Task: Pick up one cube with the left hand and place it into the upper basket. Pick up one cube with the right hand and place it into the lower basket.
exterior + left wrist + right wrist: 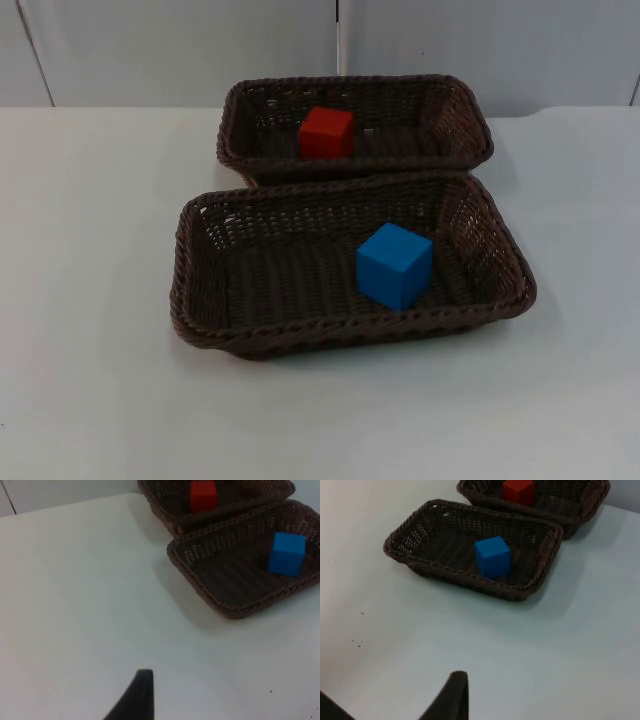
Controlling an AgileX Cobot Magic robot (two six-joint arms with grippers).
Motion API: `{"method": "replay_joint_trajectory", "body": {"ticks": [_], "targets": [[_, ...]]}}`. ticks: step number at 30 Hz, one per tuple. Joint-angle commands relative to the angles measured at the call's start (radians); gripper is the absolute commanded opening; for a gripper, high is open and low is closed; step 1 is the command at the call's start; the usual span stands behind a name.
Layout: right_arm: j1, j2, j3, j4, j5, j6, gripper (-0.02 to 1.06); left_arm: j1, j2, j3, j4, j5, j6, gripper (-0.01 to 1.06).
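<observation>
The red cube (pixel 327 132) is sitting in the upper basket (pixel 470 125) toward the table's (pixel 90 300) far edge; the blue cube (pixel 394 265) is lying in the lower basket (pixel 190 270); both grippers are waiting off to the sides, fingers open; little is likely going wrong now, except an arm sweeping back and nudging a basket.

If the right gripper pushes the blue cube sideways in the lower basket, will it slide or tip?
The blue cube probably slides haltingly: flat faces resist rolling, but the lower basket has a ribbed weave that may catch an edge. A high push might tip it. It looks solid and stiff.
</observation>
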Motion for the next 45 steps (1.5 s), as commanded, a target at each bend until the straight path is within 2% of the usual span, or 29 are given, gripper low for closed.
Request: {"method": "replay_joint_trajectory", "body": {"ticks": [1,36,45], "targets": [[0.004,-0.004,0.007,-0.004,-0.001,0.000,1.05,0.000,-0.004,0.006,0.005,0.004,-0.002,1.05],[0.004,-0.004,0.007,-0.004,-0.001,0.009,1.05,0.002,-0.004,0.006,0.005,0.004,-0.002,1.05],[0.004,-0.004,0.007,-0.004,-0.001,0.009,1.05,0.102,-0.004,0.006,0.005,0.004,-0.002,1.05]]}}
